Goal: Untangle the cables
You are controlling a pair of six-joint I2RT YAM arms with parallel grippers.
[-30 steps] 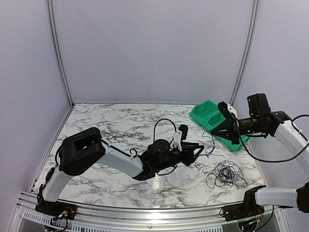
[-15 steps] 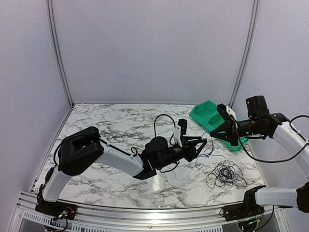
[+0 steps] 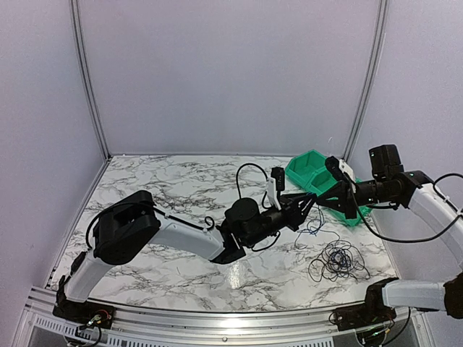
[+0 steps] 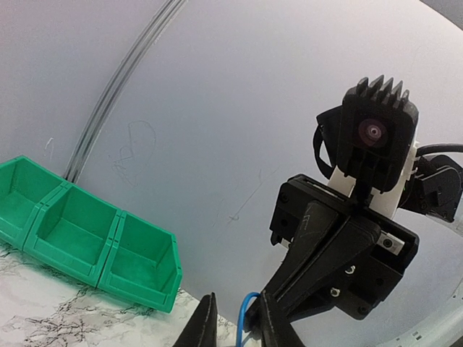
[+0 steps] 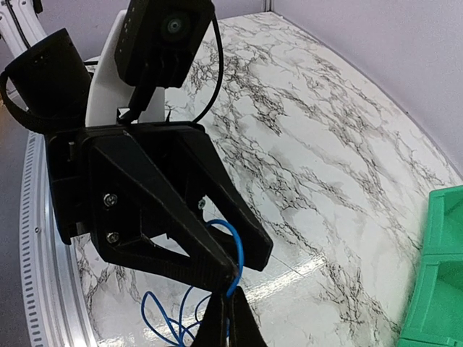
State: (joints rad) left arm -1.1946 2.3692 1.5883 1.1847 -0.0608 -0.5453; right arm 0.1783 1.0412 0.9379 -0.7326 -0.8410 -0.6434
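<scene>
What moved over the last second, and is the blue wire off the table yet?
The left gripper rose and pushed right toward the right gripper, which holds the blue cable pinched between its fingers; part still trails to the table. The right gripper hardly moved. The black coil and green bin stayed put.

**Colours and patterns across the three views**

The table (image 3: 166, 184) is surfaced in white marble veined with black and grey. A bright green bin (image 3: 312, 173) is seen at about two o'clock in the top view, and the same green is shown on its compartments in the left wrist view. The cables (image 3: 337, 262) are mostly black, coiled at about four o'clock; one thin strand (image 5: 230, 246) is blue. The left gripper (image 3: 307, 205) is black, with a white camera mount behind it. The right gripper (image 3: 330, 196) is black, too. Both arms are coloured white and black. The walls (image 3: 231, 72) are a pale lilac-grey.
</scene>
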